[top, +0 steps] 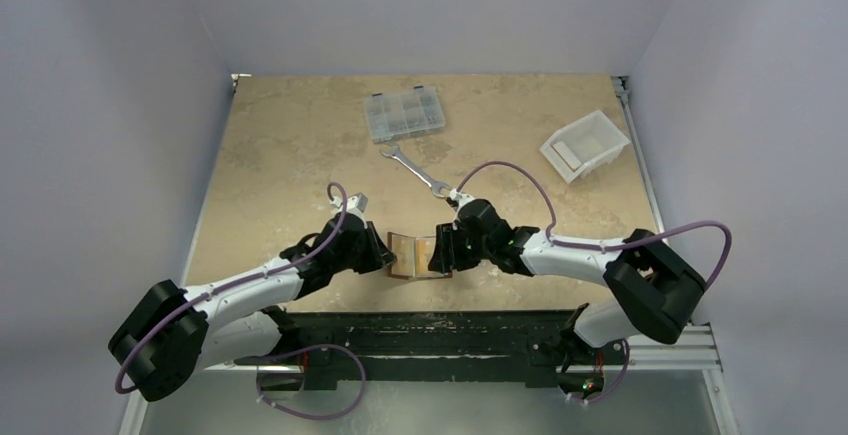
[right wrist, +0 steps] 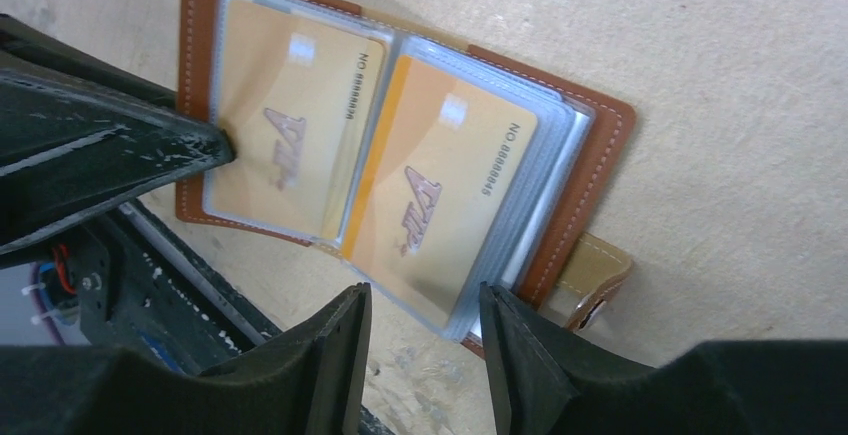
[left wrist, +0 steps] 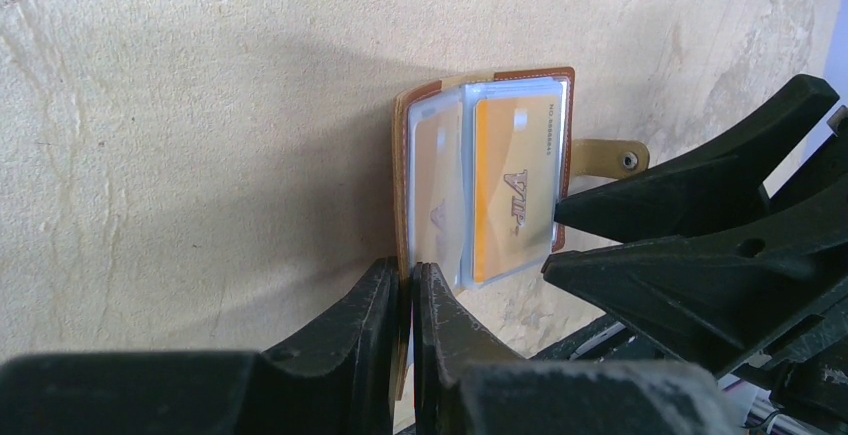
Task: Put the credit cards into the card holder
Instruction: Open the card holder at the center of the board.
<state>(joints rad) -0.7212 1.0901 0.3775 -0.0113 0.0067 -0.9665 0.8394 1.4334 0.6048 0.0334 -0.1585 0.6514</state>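
Left arm: the black two-finger left tool (left wrist: 405, 275) was clamped shut on the edge of the holder's left cover.
Right arm: the black two-finger right tool (right wrist: 423, 295) had its jaws apart, with a corner of the clear sleeve stack between them, unsqueezed.
Holder: the reddish-brown stitched leather card holder (right wrist: 600, 155) was spread open near the tabletop's front edge, between both tools.
Cards: two golden-yellow rectangular credit cards (right wrist: 440, 185) sat inside clear sleeves, one on each open page.
Strap: a tan leather snap strap (right wrist: 595, 270) stuck out from the right cover.
Surface: beige mottled tabletop (top: 280, 145).
Beyond: a silver wrench (top: 415, 167) lay mid-tabletop.
Far edge: a clear plastic compartment box (top: 404, 115) stood there, with a white plastic bin (top: 585, 145) well apart to its right.
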